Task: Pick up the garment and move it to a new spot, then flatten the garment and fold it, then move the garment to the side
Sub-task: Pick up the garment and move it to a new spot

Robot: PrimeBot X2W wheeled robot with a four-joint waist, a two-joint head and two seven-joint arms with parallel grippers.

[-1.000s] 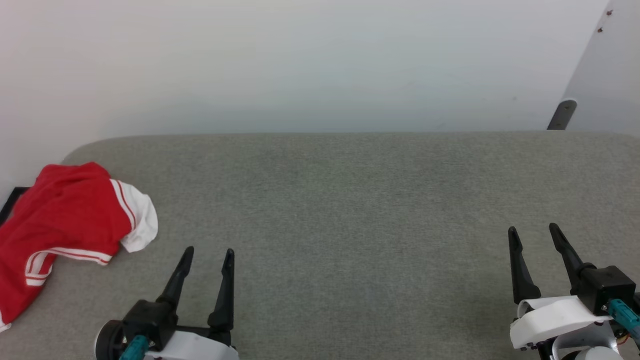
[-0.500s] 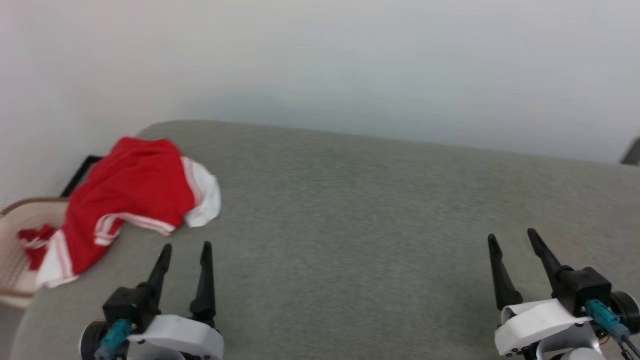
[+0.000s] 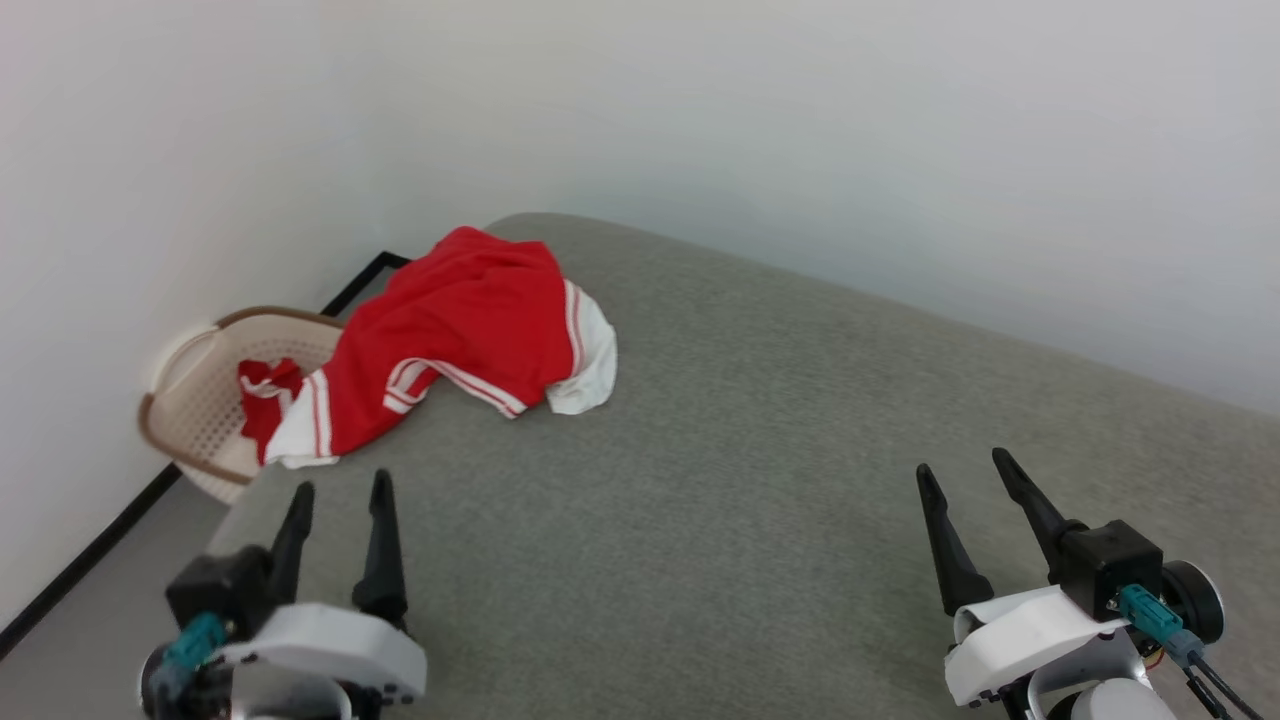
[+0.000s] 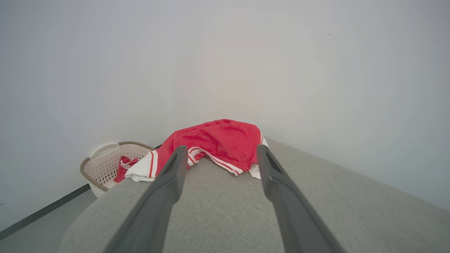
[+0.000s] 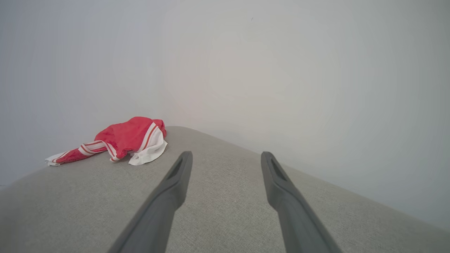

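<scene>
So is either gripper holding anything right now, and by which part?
Nothing is held. The left gripper and right gripper both stand open and empty, well short of the crumpled garment.

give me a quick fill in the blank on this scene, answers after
1. The shirt lies crumpled at the far ____ corner of the grey table.
2. The left gripper and the right gripper are both ____ and hold nothing.
3. The basket on the floor beside the table has something ____ inside it.

Missing words: left; open; red
</scene>
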